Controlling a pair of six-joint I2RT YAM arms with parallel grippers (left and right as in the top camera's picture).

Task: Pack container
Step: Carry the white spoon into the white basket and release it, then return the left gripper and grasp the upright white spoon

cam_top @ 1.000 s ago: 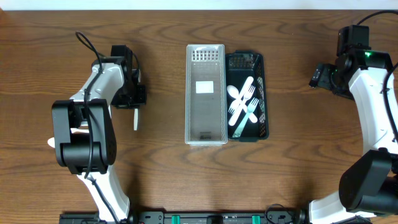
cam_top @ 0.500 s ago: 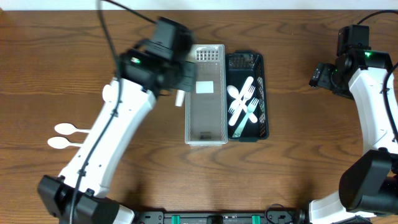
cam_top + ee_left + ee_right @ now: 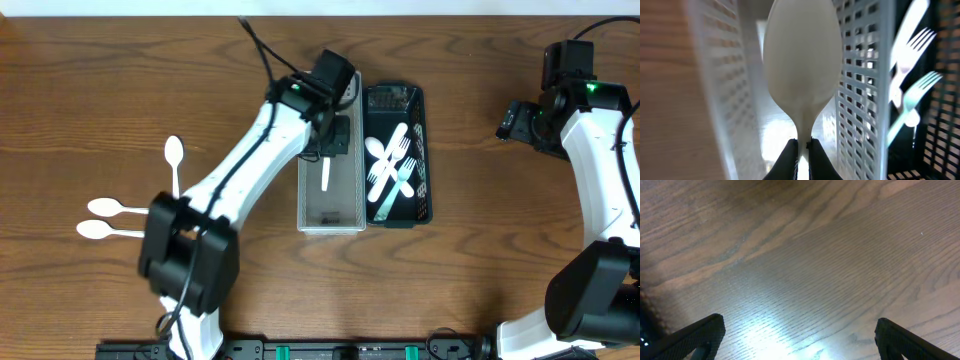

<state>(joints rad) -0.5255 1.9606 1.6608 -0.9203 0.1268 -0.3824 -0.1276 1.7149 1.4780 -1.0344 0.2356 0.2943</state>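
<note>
My left gripper [image 3: 328, 150] is shut on the handle of a white plastic spoon [image 3: 325, 172] and holds it over the clear perforated container [image 3: 305, 200]. In the left wrist view the spoon [image 3: 801, 70] fills the centre, pinched between my fingertips [image 3: 802, 145], with the container's mesh wall [image 3: 860, 100] to its right. Beside it stands a black basket [image 3: 424, 150] with white and pale green forks [image 3: 392, 165]. Three more white spoons lie on the table at left [image 3: 173, 155], [image 3: 105, 207], [image 3: 97, 230]. My right gripper [image 3: 797, 325] is open over bare wood.
The right arm [image 3: 585, 110] stands at the far right edge of the table. A black rail [image 3: 340, 350] runs along the front edge. The wooden tabletop [image 3: 480, 250] lies bare between the baskets and the right arm.
My left arm swung from the left of the table to over the clear container, carrying the spoon with it. A spoon that the arm hid now shows at left. The right arm stayed still.
</note>
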